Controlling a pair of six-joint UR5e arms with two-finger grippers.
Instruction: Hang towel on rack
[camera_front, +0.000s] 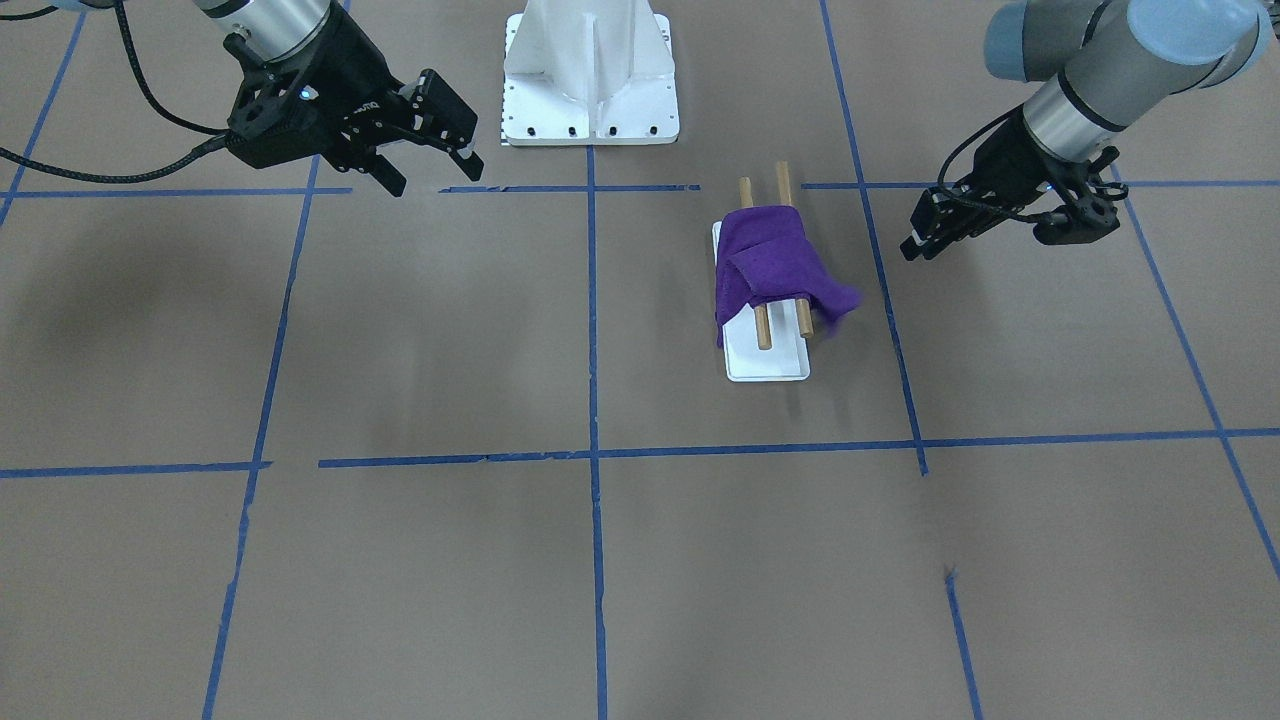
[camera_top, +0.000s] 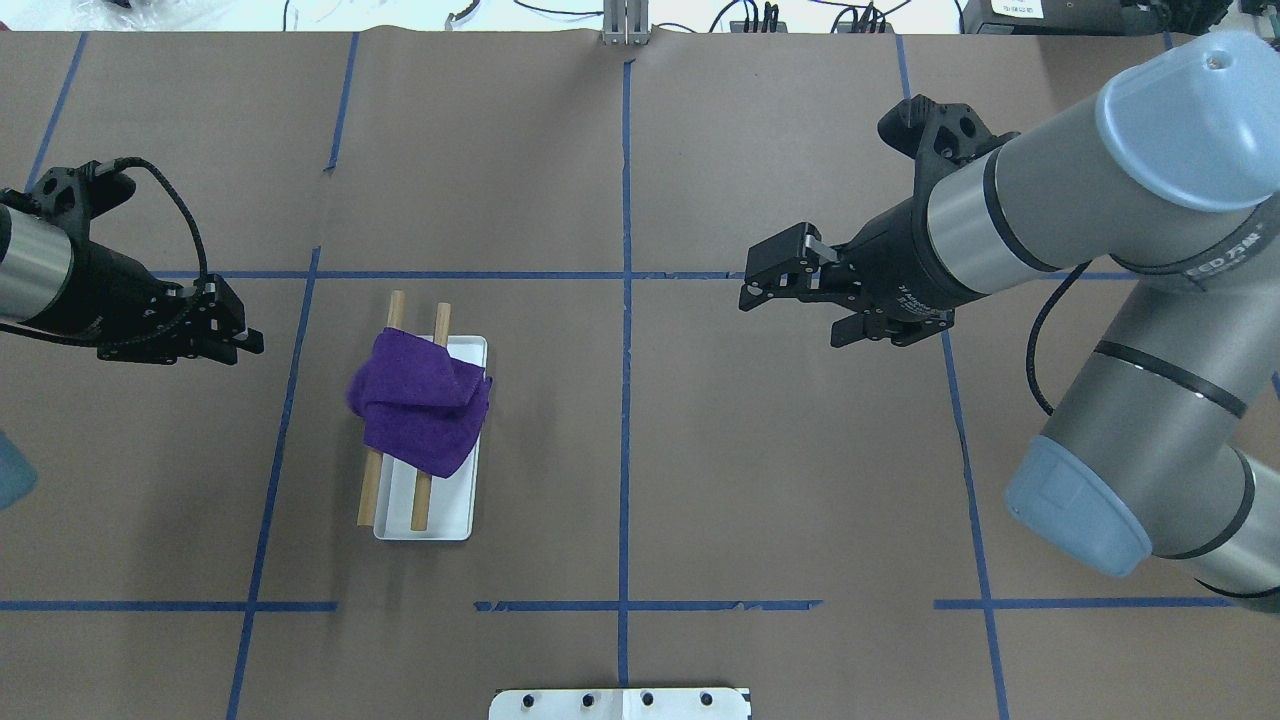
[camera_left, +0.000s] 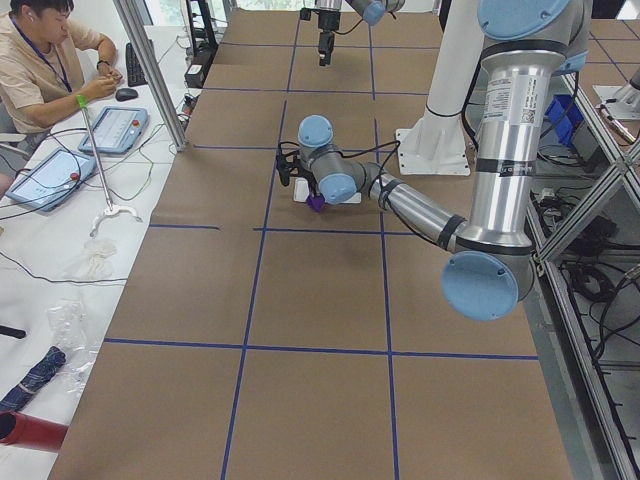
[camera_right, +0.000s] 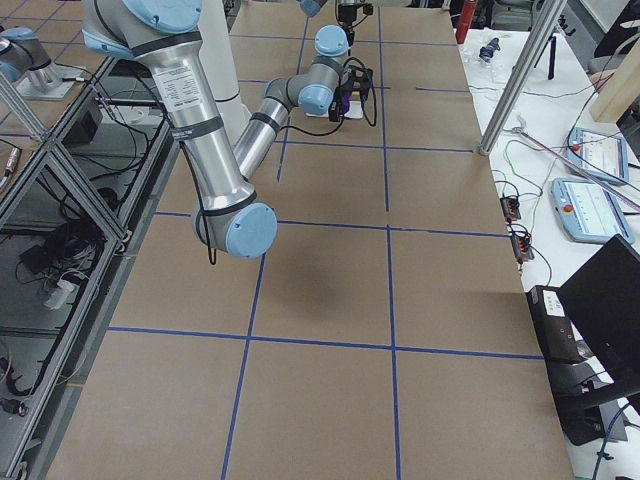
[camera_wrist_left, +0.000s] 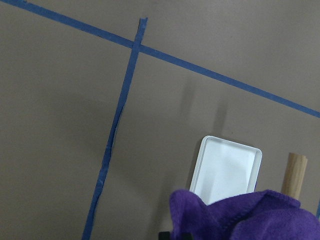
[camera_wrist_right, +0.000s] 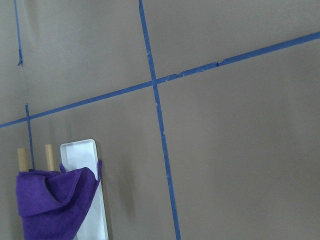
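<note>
The purple towel (camera_front: 770, 265) hangs draped over both wooden dowels of the rack (camera_front: 765, 360), bunched, with one corner drooping off the side. In the overhead view the towel (camera_top: 420, 400) covers the middle of the dowels above the rack's white base (camera_top: 440, 520). My left gripper (camera_top: 252, 343) hovers to the left of the rack, apart from the towel, with its fingers together and empty; the front view also shows this gripper (camera_front: 912, 247). My right gripper (camera_top: 795, 315) is open and empty, far to the right of the rack; the front view shows it too (camera_front: 432, 175).
The white bolted robot pedestal (camera_front: 590, 90) stands at the robot's side of the table. Blue tape lines (camera_top: 625, 400) cross the brown table cover. An operator (camera_left: 40, 60) sits beyond the table's edge in the left side view.
</note>
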